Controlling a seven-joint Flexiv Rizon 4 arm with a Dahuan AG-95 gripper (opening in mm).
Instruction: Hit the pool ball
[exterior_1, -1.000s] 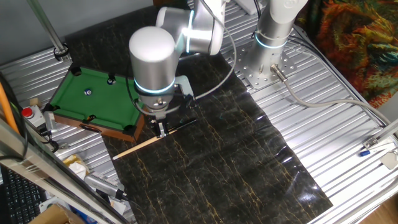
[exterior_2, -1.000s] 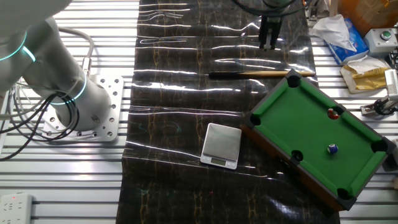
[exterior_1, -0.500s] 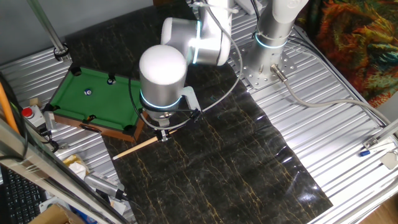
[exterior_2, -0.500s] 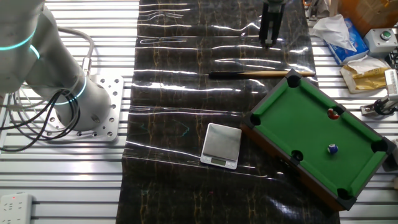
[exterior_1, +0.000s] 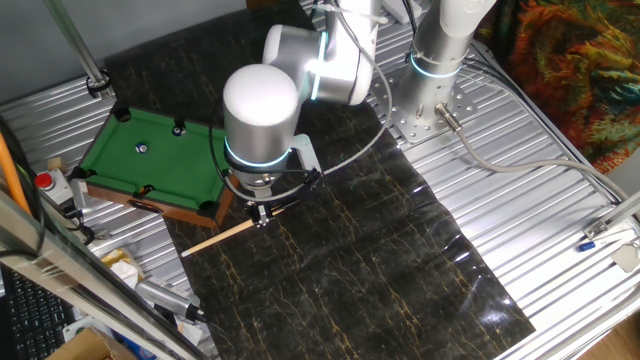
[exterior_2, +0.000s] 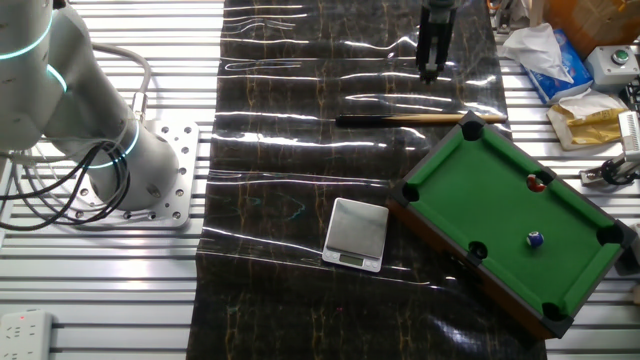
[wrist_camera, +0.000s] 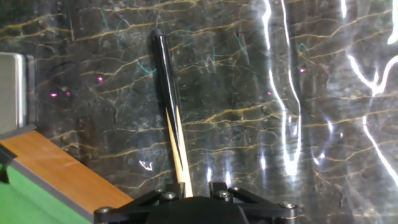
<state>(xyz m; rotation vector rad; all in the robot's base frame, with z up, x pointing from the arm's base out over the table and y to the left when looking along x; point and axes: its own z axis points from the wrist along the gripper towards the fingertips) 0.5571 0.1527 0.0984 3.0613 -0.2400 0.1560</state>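
The gripper (exterior_2: 429, 72) hangs over the dark mat (exterior_2: 290, 150), just above the cue (exterior_2: 420, 119), which lies flat beside the pool table (exterior_2: 505, 210); whether its fingers are spread or closed I cannot tell, and they do not appear to hold anything. In the hand view the cue (wrist_camera: 173, 118) runs up the middle of the frame, butt end away from the camera. A blue ball (exterior_2: 535, 239) rests on the green felt and a red ball (exterior_2: 533, 182) sits by a side pocket, while a small scale (exterior_2: 357, 233) lies just beside the table's corner.
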